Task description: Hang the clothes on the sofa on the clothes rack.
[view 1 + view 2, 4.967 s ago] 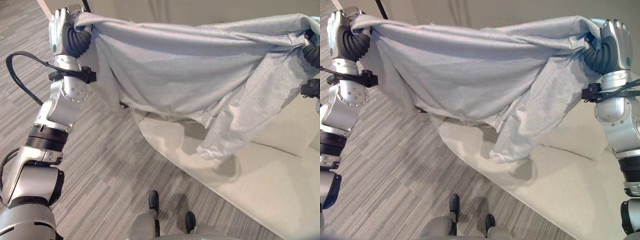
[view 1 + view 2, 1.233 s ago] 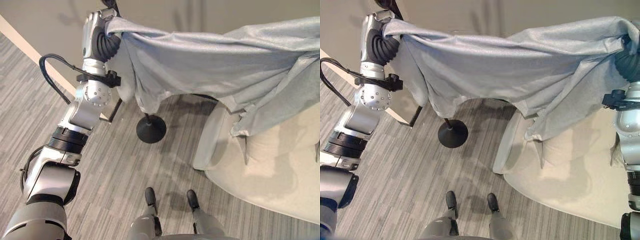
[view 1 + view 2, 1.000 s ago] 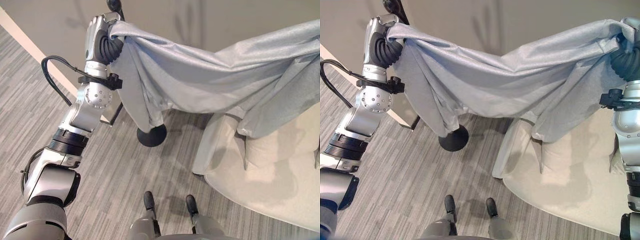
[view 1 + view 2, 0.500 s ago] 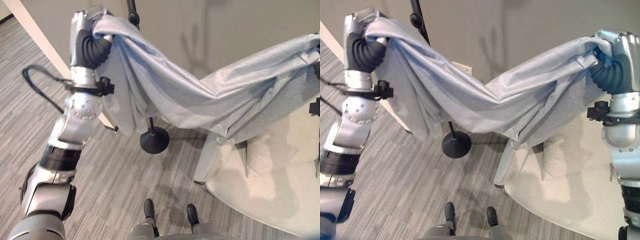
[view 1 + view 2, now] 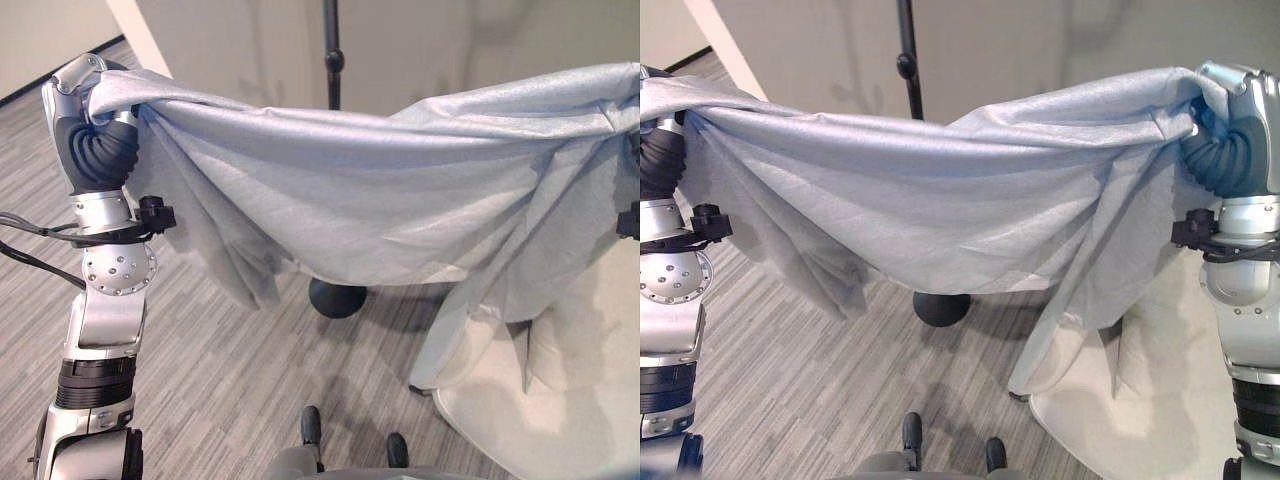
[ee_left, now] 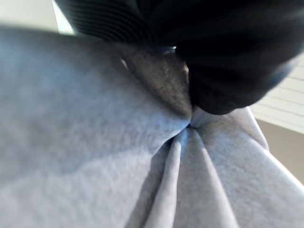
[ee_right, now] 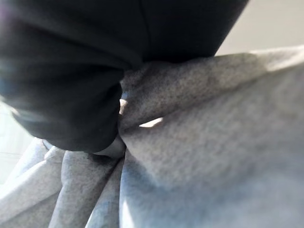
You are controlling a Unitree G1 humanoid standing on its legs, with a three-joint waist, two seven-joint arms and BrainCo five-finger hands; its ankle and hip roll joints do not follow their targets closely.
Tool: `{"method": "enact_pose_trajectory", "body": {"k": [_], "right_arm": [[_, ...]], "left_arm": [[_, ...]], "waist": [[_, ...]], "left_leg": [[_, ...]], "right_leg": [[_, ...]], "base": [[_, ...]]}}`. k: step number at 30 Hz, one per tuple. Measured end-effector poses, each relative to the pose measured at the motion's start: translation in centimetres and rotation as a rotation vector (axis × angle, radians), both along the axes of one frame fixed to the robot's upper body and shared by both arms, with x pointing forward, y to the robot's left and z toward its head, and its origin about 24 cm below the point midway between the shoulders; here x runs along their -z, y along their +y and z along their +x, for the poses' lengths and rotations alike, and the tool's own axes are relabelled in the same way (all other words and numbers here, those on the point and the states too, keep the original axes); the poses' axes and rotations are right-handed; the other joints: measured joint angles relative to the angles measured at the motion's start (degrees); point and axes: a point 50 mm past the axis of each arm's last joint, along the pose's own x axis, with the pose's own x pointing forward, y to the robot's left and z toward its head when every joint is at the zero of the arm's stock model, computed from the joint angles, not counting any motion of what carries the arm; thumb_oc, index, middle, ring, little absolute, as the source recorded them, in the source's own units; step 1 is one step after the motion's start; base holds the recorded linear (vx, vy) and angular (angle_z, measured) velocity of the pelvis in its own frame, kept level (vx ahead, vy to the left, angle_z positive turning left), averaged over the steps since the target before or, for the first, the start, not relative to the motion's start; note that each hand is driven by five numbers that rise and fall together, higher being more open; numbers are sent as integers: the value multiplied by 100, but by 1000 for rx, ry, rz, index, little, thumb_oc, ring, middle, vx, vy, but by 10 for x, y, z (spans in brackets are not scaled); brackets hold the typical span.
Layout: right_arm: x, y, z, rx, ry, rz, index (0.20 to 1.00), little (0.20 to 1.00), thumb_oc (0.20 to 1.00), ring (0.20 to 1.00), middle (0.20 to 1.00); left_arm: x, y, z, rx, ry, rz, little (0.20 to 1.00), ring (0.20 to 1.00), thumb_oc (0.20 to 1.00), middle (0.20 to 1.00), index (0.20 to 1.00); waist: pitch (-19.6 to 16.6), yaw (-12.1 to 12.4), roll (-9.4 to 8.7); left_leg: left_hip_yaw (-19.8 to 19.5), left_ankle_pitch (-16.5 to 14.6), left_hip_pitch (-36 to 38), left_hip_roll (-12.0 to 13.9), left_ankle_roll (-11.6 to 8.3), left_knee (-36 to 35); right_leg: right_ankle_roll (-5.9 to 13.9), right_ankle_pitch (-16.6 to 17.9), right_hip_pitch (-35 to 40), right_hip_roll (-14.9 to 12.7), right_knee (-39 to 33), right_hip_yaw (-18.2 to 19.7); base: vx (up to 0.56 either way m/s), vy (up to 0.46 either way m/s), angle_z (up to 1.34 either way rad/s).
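A large pale grey knit garment (image 5: 970,200) is held spread in the air between both raised hands, its lower edge sagging in folds above the grey striped carpet floor (image 5: 220,370). A cream upholstered sofa (image 5: 1160,400) is seen at the lower right, partly under the hanging cloth. The black pole clothes rack (image 5: 908,70) stands behind the garment, its round base (image 5: 942,308) showing below the hem. The left hand (image 5: 85,85) is clamped on one top corner, the right hand (image 5: 1240,95) on the other.

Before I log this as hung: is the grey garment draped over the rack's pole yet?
No. The grey garment hangs spread between the left robot hand and right robot hand, in front of the pole.
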Motion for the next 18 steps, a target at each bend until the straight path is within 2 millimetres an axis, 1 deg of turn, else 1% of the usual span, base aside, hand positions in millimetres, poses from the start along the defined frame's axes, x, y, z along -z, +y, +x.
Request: {"method": "enact_pose_trajectory", "body": {"k": [2,5,8,10,12,14,16,17,18], "right_arm": [[-7,4,3,-9,-21,-14,200,200,200,200,200],[-20,7,6,-4,-49,-60,200,200,200,200,200],[-25,5,5,9,-72,-63,200,200,200,200,200],[-31,5,8,26,-85,-70,200,200,200,200,200],[-41,2,10,58,-93,-109,200,200,200,200,200],[-48,-2,10,77,-112,-108,200,200,200,200,200],[-49,-9,11,110,-109,-105,200,200,200,200,200],[-48,-13,13,121,-97,-93,200,200,200,200,200],[-46,-16,14,134,-86,-82,200,200,200,200,200]], "left_arm": [[-4,-1,3,1,-13,-5,200,200,200,200,200],[-19,-2,8,-1,-55,11,200,200,200,200,200],[-28,-5,9,20,-84,16,200,200,200,200,200],[-38,-6,9,23,-108,37,200,200,200,200,200],[-48,-12,18,40,-118,55,200,200,200,200,200],[-48,-16,24,47,-104,59,200,200,200,200,200],[-44,-19,33,55,-66,64,200,200,200,200,200],[-41,-21,36,63,-47,64,200,200,200,200,200],[-39,-21,38,74,-33,54,200,200,200,200,200]], "waist": [[-9,40,-15],[-22,33,-48],[-29,46,-111],[-64,40,-173],[-74,14,-200],[-71,-58,-214],[-70,-199,-211],[-70,-247,-205],[-68,-345,-210]], "left_leg": [[-74,1,-25,-15,-1,-1],[-171,7,-122,-18,-7,-1],[-180,6,-134,-36,-8,0],[-143,7,-244,-61,-4,1],[-111,20,-377,-94,37,1],[-72,0,-394,-114,67,0],[-134,-44,-395,-177,129,-2],[-183,-4,-393,-175,183,0],[-249,-13,-375,-181,212,0]], "right_leg": [[-7,-23,28,0,1,-77],[-12,-31,-21,2,1,-197],[-11,-31,-28,-18,1,-215],[-11,-25,-168,-61,2,-209],[8,-6,-354,-100,85,-193],[11,-8,-439,-126,215,-176],[98,-74,-524,-139,436,-57],[159,-120,-579,-133,581,-5],[215,-174,-654,-117,775,94]], "base": [[17,78,22],[10,64,17],[-23,85,3],[-35,94,-6],[-1,90,-7],[66,86,-4],[106,54,10],[65,21,14],[96,33,1]]}}
